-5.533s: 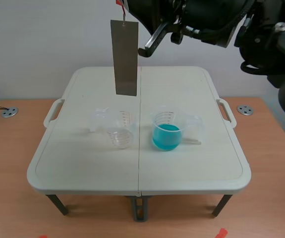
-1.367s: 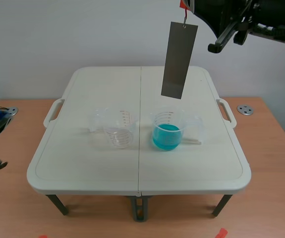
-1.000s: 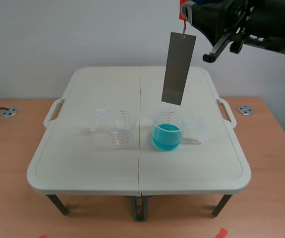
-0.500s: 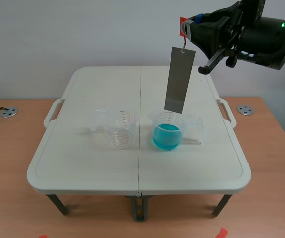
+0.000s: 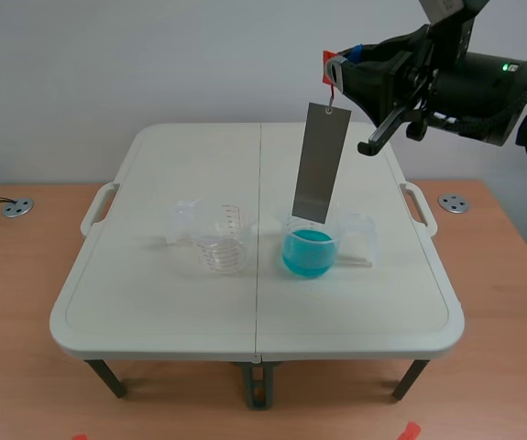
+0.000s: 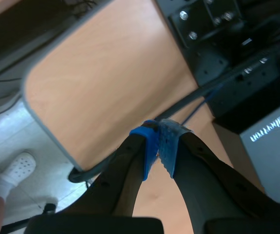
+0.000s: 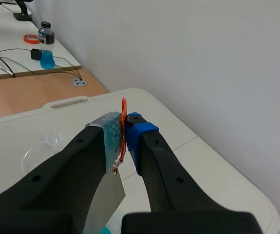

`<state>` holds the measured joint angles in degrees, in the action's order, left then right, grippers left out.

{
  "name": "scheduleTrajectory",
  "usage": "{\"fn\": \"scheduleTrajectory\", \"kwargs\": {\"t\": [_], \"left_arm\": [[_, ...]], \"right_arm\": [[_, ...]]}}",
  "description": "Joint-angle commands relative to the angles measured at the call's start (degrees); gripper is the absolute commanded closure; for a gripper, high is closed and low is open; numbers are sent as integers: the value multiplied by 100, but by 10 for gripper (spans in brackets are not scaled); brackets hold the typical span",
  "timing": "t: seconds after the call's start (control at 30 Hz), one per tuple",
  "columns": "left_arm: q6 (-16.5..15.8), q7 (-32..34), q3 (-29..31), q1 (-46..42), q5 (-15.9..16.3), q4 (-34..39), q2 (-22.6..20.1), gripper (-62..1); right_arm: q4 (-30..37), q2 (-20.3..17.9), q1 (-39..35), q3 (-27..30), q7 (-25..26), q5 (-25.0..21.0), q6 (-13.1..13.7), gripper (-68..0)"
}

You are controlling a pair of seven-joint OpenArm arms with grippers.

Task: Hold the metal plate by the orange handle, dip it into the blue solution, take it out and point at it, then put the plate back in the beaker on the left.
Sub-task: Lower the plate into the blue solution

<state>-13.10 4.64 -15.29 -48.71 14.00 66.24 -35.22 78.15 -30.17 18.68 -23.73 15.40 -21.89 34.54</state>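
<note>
Over the blue beaker (image 5: 310,247), plate (image 5: 316,165) edge; right tool (image 7: 125,130) gripping handle (image 7: 123,108)

- Scene view: set in front of the white folding table (image 5: 153,302), raised a little, facing across it to the wall. Mid distance, so the whole tabletop shows.
- Right wrist view: high over the table (image 7: 188,131), tight behind the right gripper (image 7: 125,134), facing down and along the wall.
- Shared by those two: tabletop, right gripper (image 5: 336,71), orange handle (image 5: 329,64), metal plate (image 5: 314,165), clear beaker (image 5: 219,240).
- Left wrist view: close behind the left gripper (image 6: 159,146), tilted, facing down onto a wooden desk (image 6: 105,83) edge and the floor (image 6: 13,126), off to the side of the table.
</note>
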Motion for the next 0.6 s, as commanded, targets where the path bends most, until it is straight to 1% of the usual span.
{"fn": "scheduleTrajectory", "kwargs": {"t": [0.0,0.13,0.23,0.33,0.43,0.57], "left_arm": [[-15,48,-101,-46,15,-31,28,-18],[-15,48,-343,-7,13,-179,31,-18],[-15,50,-463,46,15,-267,31,-18],[-15,46,-540,101,15,-334,31,-18],[-15,50,-588,129,17,-396,28,-18],[-17,48,-599,127,17,-404,31,-18]], "right_arm": [[72,-57,98,-20,114,-70,-20,-14],[-26,-20,98,-129,214,-52,-20,-14],[-227,63,98,-142,243,-9,-20,-14],[-472,131,98,-142,378,15,-17,-14],[-671,216,98,-146,560,144,-17,-13],[-817,382,98,-149,577,400,4,-13]]}}
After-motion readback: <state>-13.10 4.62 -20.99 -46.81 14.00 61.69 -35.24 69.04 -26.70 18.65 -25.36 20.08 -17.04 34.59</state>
